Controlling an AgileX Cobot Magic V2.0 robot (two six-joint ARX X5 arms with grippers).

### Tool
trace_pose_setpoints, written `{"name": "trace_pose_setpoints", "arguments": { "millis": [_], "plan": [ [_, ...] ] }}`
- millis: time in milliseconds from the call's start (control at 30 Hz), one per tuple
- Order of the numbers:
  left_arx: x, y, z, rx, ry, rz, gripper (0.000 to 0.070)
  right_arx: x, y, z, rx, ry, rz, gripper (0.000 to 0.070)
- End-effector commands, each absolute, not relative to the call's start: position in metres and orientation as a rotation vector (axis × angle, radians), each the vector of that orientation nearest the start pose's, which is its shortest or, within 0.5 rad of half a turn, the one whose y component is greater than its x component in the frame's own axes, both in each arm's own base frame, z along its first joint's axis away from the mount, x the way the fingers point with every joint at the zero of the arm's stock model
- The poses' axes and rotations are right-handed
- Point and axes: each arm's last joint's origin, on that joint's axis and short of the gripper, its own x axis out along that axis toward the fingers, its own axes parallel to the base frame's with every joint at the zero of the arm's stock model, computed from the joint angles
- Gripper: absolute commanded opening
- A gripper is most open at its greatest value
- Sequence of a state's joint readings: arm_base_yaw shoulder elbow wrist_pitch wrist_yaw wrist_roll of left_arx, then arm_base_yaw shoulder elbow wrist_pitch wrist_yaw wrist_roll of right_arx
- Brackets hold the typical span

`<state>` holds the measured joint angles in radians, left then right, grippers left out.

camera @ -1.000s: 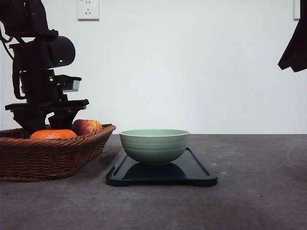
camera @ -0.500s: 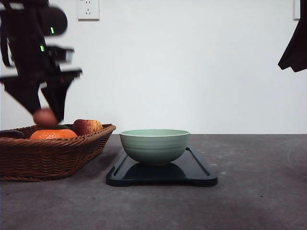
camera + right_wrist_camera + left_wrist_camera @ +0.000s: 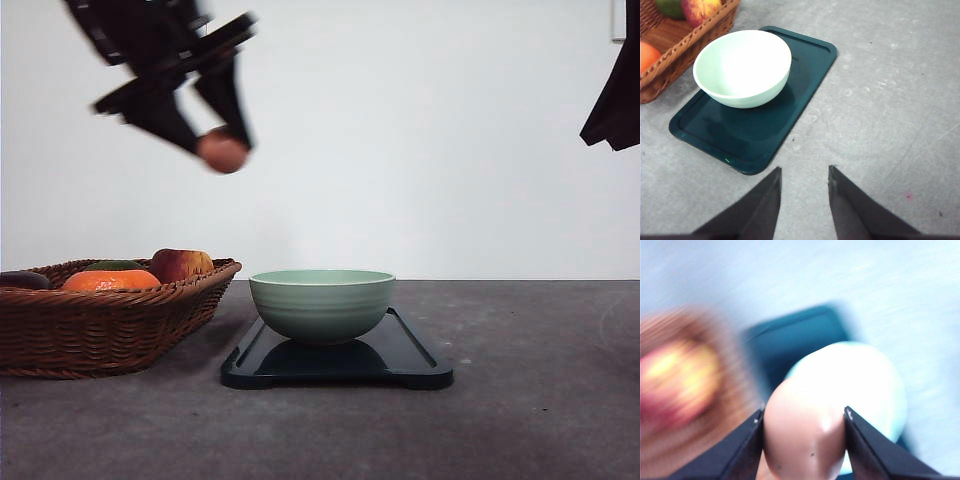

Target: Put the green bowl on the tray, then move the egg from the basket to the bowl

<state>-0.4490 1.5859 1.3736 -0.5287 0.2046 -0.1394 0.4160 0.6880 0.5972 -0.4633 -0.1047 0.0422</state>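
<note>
The left gripper is clenched on the egg, its two black fingers slanting down from a tilted arm, high in the air. In the left wrist view the same gripper pinches the egg from both sides, the smooth pinkish-brown shell bulging between flat dark pads; that view is smeared, so the egg's long axis seems to run along the fingers, narrower end outward, but this is not certain. In the front view the egg looks nearly round and blurred.

Taking the green bowl as landmark: the egg hangs well above it and to the left of its rim, over the gap between bowl and basket. The bowl stands upright, mouth up, a pale sage round shape with faint horizontal ridges outside and a smooth, glossy inside. Beneath it lies the tray, flat, dark and shiny, rectangular with rounded corners and a low raised rim; the bowl sits toward the tray's far end. Left of the bowl, just beside the tray, is the basket, brown woven wicker with sloping sides, holding an orange and a red-yellow apple.

The right gripper is released, its dark fingers parted over bare grey tabletop, on the near side of the tray from the bowl.
</note>
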Motion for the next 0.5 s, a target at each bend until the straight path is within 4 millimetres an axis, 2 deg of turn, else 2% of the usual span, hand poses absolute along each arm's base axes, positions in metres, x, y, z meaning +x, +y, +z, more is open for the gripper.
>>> {"name": "trace_pose_setpoints", "arguments": {
  "millis": [0,100,300,467],
  "plan": [
    [0.315,-0.172,0.307,-0.019,0.768,-0.589,0.0232,0.135,0.063,0.260,-0.038,0.560,0.496,0.0174],
    [0.315,-0.194,0.292,0.037,0.781,-0.579,0.0233,0.135,0.063,0.260,-0.038,0.561,0.496,0.0174],
    [0.320,-0.231,0.250,0.170,0.817,-0.549,0.0235,0.135,0.063,0.260,-0.038,0.561,0.496,0.0174],
    [0.325,-0.250,0.224,0.188,0.822,-0.571,0.0235,0.134,0.063,0.258,-0.041,0.582,0.494,0.0174]
  ]
}}
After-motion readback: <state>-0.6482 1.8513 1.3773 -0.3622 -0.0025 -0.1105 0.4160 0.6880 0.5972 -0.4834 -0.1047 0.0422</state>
